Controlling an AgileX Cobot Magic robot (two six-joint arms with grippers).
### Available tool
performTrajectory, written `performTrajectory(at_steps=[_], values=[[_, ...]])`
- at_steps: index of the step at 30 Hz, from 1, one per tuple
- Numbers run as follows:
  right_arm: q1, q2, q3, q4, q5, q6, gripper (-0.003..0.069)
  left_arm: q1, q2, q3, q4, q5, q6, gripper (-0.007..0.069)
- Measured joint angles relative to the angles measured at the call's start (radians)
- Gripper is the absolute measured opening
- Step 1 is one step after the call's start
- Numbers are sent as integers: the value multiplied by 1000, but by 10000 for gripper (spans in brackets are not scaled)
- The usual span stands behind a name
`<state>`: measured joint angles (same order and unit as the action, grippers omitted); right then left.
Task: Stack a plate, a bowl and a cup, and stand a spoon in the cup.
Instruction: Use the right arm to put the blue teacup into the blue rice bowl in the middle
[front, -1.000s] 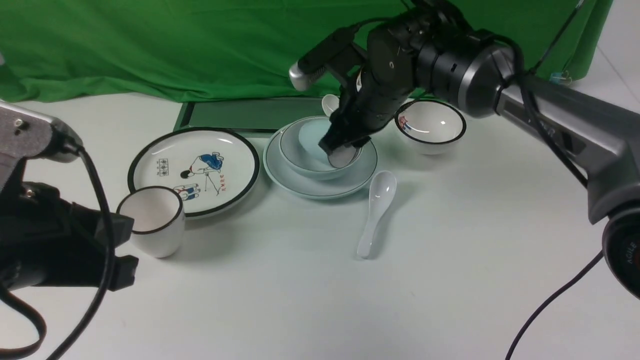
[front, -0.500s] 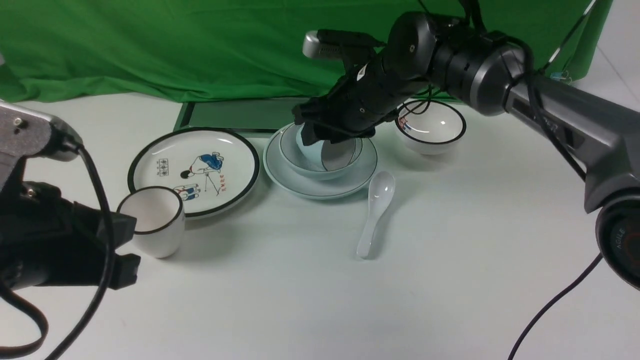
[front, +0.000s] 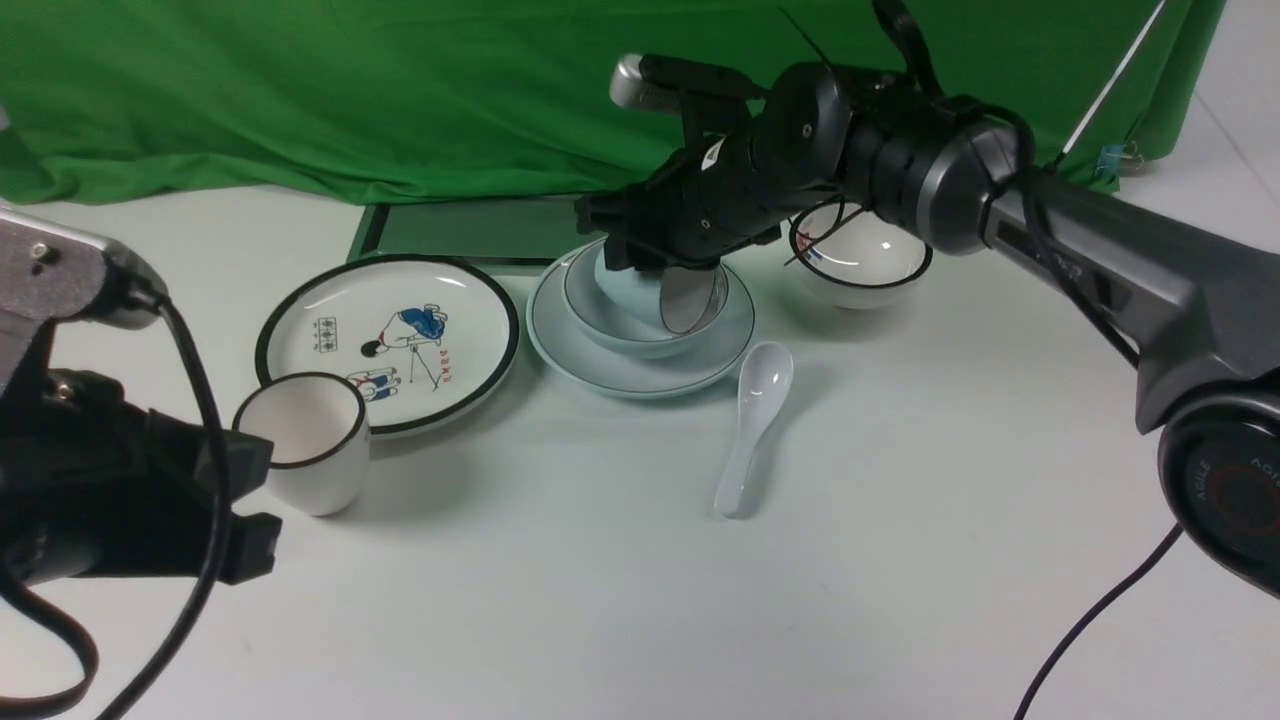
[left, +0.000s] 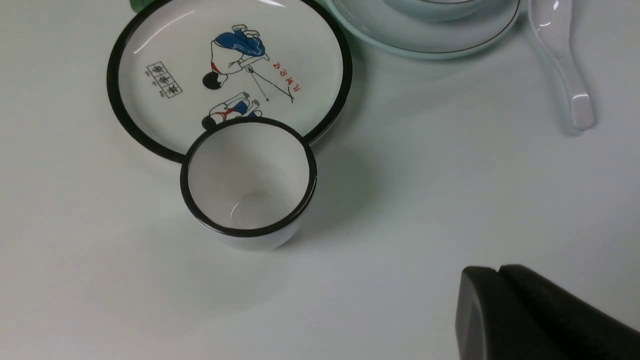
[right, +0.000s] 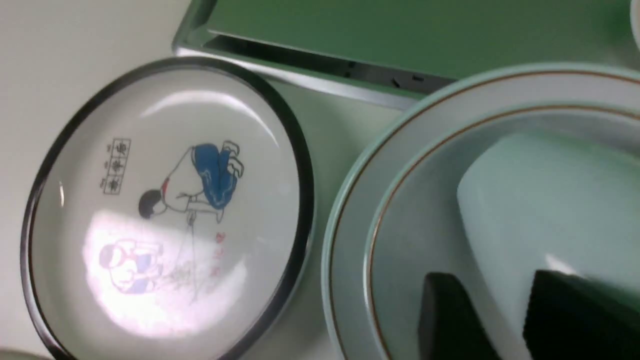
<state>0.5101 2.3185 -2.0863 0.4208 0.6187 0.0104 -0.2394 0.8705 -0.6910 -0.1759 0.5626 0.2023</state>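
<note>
Blue cup (front: 648, 296) beneath right claw (front: 655, 262)

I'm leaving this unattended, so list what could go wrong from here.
1. The pale blue cup lies tipped on its side in the bowl, with the right claw at it; a loose grip may let it roll and chip the rim.
2. The white spoon cannot stand in a tipped cup.
3. The right arm passes close over the white black-rimmed bowl and could bump it.
</note>
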Motion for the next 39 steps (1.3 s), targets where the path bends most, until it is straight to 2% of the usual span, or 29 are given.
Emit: performTrajectory(at_steps=[1,4,11,13,19,26,30,34,36,39], values=[[0,-5,0,-4,22,0,333,0,0,0,0,-1,0,-31],[-1,-34,0,-26,88,10,379,0,0,0,0,-1,0,-31],[-5,-79,6,-79,117,76,386,0,0,0,-1,-1,0,-31],[-5,-71,21,-80,111,130,386,0,0,0,-3,-1,0,-31],[8,-21,33,-91,17,193,384,0,0,0,-5,-7,0,-31],[18,0,34,-136,-107,227,278,0,0,0,-5,-8,0,-31],[18,10,34,-175,-153,219,178,0,0,0,-5,-8,0,-31],[18,11,35,-182,-155,144,75,0,0,0,-5,-8,0,-31],[18,10,35,-184,-140,102,75,0,0,0,-5,-8,0,-31],[18,-10,35,-187,-40,-33,75,0,0,0,-5,-8,0,-31]])
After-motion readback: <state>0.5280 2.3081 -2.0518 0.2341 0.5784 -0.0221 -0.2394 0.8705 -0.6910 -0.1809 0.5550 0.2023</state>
